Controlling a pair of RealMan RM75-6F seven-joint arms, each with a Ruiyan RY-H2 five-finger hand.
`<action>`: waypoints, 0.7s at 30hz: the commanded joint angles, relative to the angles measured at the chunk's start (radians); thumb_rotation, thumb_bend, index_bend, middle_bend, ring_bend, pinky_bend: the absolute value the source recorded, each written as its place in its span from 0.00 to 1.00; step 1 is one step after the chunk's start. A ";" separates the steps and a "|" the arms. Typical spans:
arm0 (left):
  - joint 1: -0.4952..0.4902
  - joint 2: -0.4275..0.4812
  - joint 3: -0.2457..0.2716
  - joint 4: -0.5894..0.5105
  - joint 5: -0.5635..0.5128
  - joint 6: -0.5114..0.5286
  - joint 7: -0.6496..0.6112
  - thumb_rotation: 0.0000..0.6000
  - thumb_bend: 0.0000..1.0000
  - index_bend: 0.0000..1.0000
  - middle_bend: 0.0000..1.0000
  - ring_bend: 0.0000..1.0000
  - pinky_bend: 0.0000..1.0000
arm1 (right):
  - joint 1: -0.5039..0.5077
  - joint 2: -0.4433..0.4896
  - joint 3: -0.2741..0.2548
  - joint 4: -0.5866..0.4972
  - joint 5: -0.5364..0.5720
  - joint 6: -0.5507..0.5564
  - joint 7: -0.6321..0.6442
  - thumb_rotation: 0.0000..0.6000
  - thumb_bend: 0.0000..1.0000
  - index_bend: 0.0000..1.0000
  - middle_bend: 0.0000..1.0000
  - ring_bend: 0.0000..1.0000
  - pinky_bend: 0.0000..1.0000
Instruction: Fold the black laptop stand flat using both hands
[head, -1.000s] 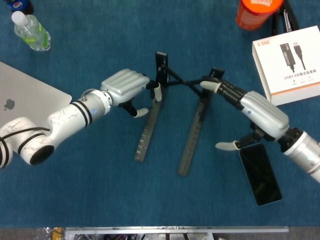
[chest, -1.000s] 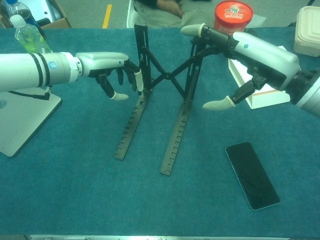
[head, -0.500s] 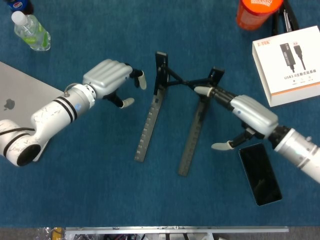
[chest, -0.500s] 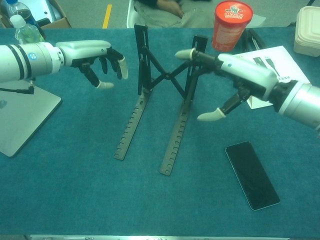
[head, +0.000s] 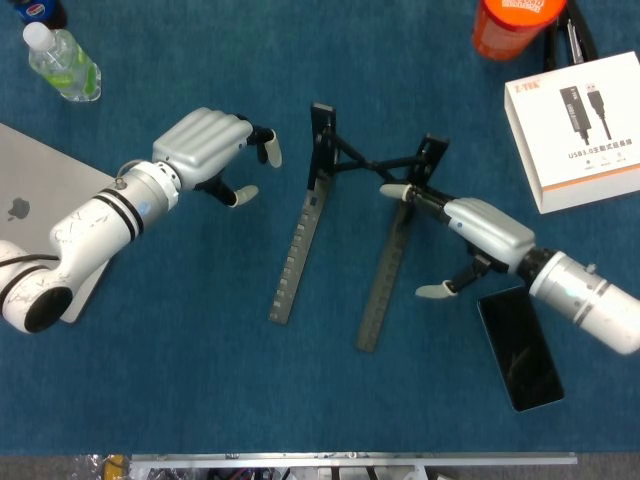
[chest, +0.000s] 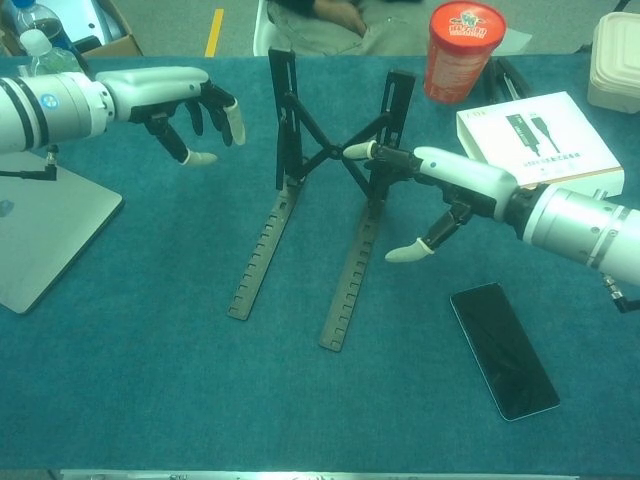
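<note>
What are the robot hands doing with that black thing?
They are meant to fold the black laptop stand flat. It is not folded yet: its back part stands up from the table. The right hand has its fingers at one upright bar. The left hand is open, off to the side, not touching it.

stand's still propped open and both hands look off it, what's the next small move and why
Probably bring the left hand back to the laptop stand's left upright. That hand hangs apart from it with nothing held, while the right hand only reaches a fingertip toward the right upright. The stand remains raised, so folding likely needs both.
</note>
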 joint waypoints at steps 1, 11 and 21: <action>0.003 0.004 -0.001 -0.004 0.002 0.001 0.003 1.00 0.33 0.35 0.37 0.27 0.34 | 0.003 -0.009 -0.003 0.019 0.002 -0.003 0.006 1.00 0.09 0.00 0.05 0.00 0.14; 0.010 0.007 -0.006 -0.010 0.009 0.000 0.009 1.00 0.33 0.35 0.37 0.27 0.34 | -0.002 -0.020 -0.003 0.078 0.039 -0.017 0.002 1.00 0.09 0.00 0.05 0.00 0.14; 0.019 0.015 -0.009 -0.014 0.010 0.002 0.013 1.00 0.33 0.35 0.37 0.27 0.34 | 0.017 -0.029 -0.002 0.043 0.014 -0.022 0.029 1.00 0.09 0.00 0.05 0.00 0.14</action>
